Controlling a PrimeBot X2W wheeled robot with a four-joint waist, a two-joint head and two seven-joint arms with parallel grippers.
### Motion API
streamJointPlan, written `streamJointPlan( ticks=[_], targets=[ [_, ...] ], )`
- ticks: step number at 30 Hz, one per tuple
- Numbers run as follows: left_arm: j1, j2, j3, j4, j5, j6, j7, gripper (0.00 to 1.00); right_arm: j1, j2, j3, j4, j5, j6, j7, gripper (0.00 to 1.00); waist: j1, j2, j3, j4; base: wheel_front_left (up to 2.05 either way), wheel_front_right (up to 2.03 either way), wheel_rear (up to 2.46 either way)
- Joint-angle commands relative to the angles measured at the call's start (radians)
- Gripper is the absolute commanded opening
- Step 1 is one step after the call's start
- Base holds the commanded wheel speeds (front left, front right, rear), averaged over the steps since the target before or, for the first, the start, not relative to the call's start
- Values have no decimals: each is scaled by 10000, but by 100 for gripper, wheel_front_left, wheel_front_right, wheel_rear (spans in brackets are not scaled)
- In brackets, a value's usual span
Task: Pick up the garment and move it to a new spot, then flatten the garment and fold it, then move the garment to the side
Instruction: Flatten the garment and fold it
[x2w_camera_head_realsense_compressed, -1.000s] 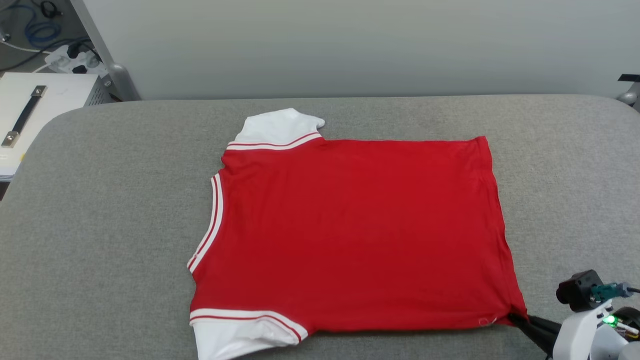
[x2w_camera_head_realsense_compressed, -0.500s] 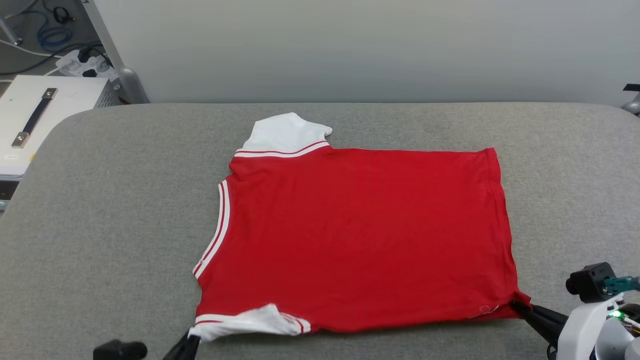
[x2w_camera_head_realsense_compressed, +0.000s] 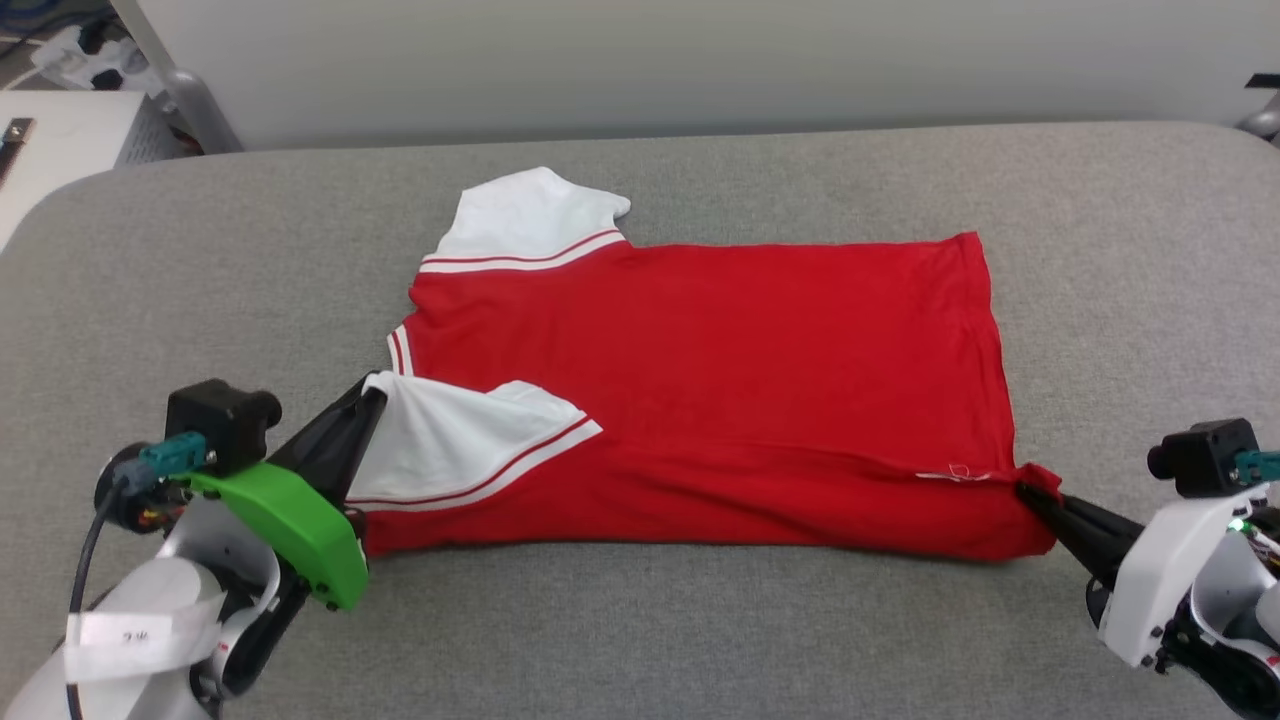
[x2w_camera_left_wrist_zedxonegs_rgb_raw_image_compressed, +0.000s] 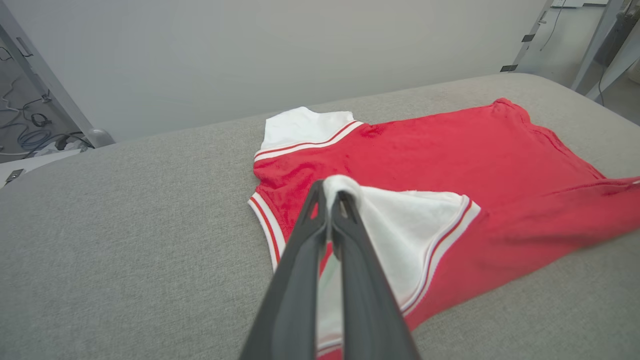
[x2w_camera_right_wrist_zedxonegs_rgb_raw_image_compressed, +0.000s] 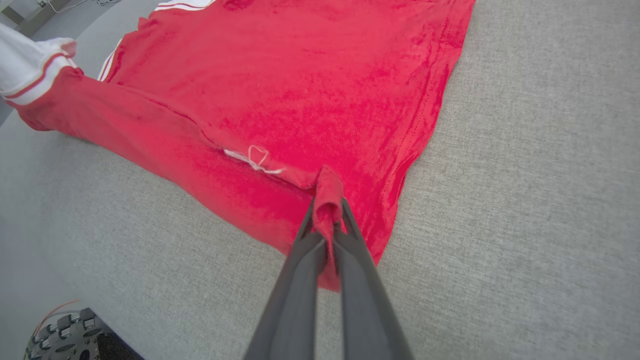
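Gripped at both ends, the shirt is pinched by two closed pincers: the left gripper, at 8 o'clock in the head view, has its fingers shut on the near white sleeve. The right gripper, at 4 o'clock, is clamped on the near hem corner, red cloth bunched between its tips.

A grey fabric-covered table carries the shirt at its centre, with a pale wall at 12 o'clock. The shirt is bright red, with its collar end toward 9 o'clock and its hem toward 3 o'clock. Its near long edge is turned up over the body in a band running between the two grippers. The far sleeve lies flat at 11 o'clock. The near sleeve is laid over the red body, striped trim facing 5 o'clock. Red-and-white collar trim peeks out at 9 o'clock. A small white thread loop sits just beside the right gripper.
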Motion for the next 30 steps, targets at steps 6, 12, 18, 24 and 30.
streamJointPlan(
  ticks=[6,12,18,24,30],
  targets=[
    [-1497,-356,-300,1559,148,-474,227,0,-884,507,-361,180,-272,-7,326,0,0,0,1235,-534,0,0,0],
    [-2192,-680,-646,3231,157,-724,57,0,-1612,922,-311,856,-640,-7,512,0,0,0,1676,-572,0,0,0],
    [-2647,-982,-1063,4576,197,-844,-351,0,-2104,1283,-144,1770,-897,-7,668,0,0,0,1867,-477,0,0,0],
    [-2980,-1213,-1500,5390,108,-888,-776,16,-2117,1465,47,2071,-661,-7,565,33,0,0,1678,-351,0,0,0],
    [-3278,-1111,-1772,5693,161,-895,-1149,100,-1616,1229,-165,1775,-501,-7,-50,100,0,0,1041,-84,0,0,0]
  ],
)
